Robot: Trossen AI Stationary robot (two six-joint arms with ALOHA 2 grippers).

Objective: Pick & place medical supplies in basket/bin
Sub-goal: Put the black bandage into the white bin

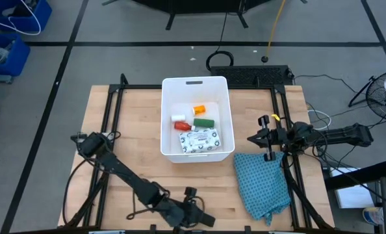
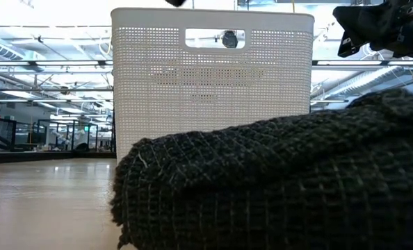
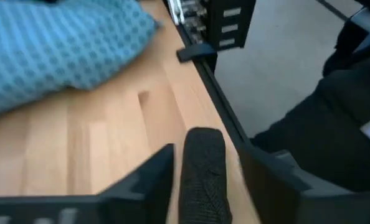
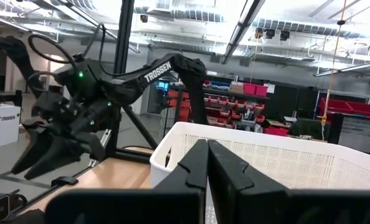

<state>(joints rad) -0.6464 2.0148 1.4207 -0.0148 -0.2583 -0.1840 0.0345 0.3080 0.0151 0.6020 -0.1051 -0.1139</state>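
Observation:
The white bin (image 1: 165,117) stands mid-table. In it lie the orange vial (image 1: 199,110), small white cylinder (image 1: 178,118), red tube (image 1: 182,126), green oblong (image 1: 204,122) and white printed packet (image 1: 199,140). The black oblong (image 3: 203,177) lies on the wood close to the table's near edge. My left gripper (image 3: 203,186) is open there, one finger on either side of the oblong with wood showing in both gaps. My right gripper (image 1: 253,138) hovers shut (image 4: 207,163), just right of the bin.
A teal checked cloth (image 1: 261,182) lies crumpled right of the bin, toward the near edge. Black frame rails (image 1: 115,117) run along the table's sides. Bare wood lies left of the bin.

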